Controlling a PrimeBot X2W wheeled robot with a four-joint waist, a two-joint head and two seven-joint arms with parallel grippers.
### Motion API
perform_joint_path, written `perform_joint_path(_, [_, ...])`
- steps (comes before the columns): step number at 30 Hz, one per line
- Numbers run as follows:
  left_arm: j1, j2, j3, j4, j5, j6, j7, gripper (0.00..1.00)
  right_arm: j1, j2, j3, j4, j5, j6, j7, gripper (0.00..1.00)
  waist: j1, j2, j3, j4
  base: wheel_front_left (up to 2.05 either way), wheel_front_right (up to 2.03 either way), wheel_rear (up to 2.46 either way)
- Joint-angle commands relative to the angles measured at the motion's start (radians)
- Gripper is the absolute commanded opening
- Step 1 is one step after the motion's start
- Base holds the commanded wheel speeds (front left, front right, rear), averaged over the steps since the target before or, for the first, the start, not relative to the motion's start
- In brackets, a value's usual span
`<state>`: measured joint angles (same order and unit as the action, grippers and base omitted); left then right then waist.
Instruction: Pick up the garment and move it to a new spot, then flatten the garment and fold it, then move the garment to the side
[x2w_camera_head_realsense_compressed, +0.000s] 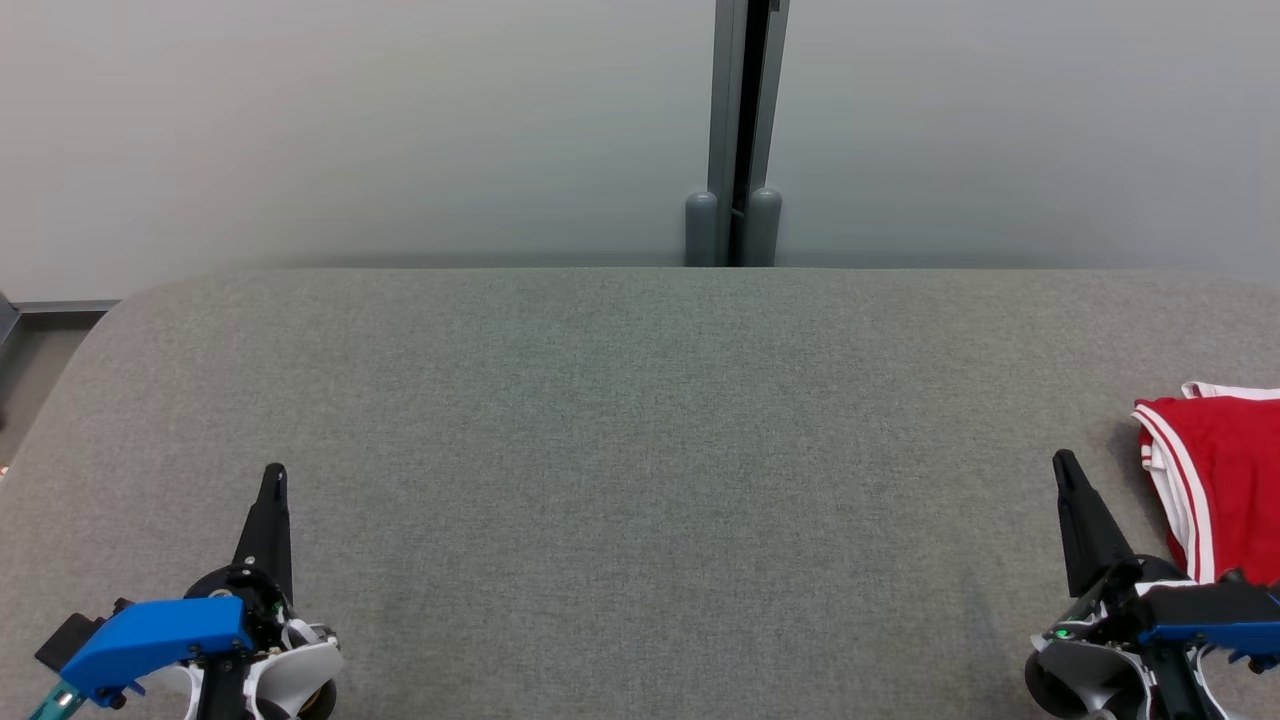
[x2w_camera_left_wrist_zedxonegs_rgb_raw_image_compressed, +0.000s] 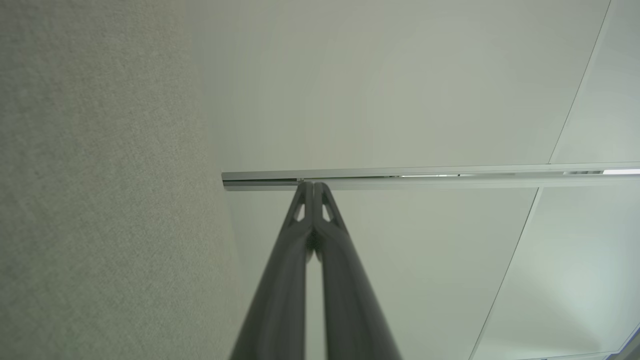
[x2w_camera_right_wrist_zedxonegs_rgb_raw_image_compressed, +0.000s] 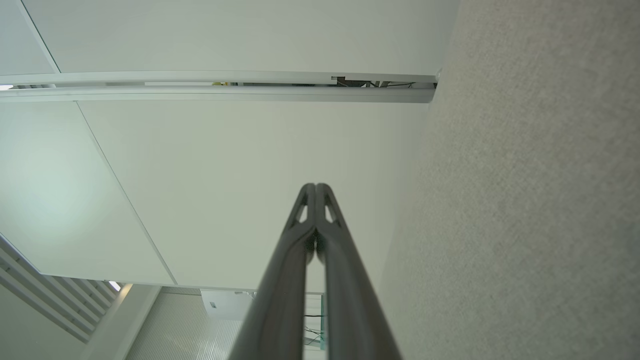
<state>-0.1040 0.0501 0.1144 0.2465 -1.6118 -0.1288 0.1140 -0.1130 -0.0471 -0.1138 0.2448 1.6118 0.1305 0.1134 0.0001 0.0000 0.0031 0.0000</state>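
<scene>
Head view: the red garment (x2w_camera_head_realsense_compressed: 1225, 480) is seen gathered compactly at the right edge of the grey worktop (x2w_camera_head_realsense_compressed: 640, 450), just beside the right tool (x2w_camera_head_realsense_compressed: 1064, 462), which, like the left tool (x2w_camera_head_realsense_compressed: 272, 480), is held closed on nothing, presumably parked at rest.

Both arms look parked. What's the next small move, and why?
Probably open the right gripper and ease it right toward the garment: it lies beside that gripper at the right edge of the table, while both grippers are shut and empty; the left gripper is far off.
</scene>
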Motion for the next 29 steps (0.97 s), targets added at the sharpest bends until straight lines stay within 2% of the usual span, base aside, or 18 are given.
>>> perform_joint_path(1, [-0.01, 0.0, 0.002, -0.005, -0.002, -0.004, 0.004, 0.0, 0.009, -0.006, -0.002, -0.004, 0.002, 0.0, 0.005, 0.0, -0.0001, 0.0, 0.0, 0.0, 0.0, 0.0, 0.0])
perform_joint_path(29, [-0.01, 0.0, 0.001, -0.005, -0.002, -0.004, 0.004, 0.0, 0.009, -0.006, -0.002, -0.004, 0.002, 0.0, 0.005, 0.0, -0.0001, 0.0, 0.0, 0.0, 0.0, 0.0, 0.0])
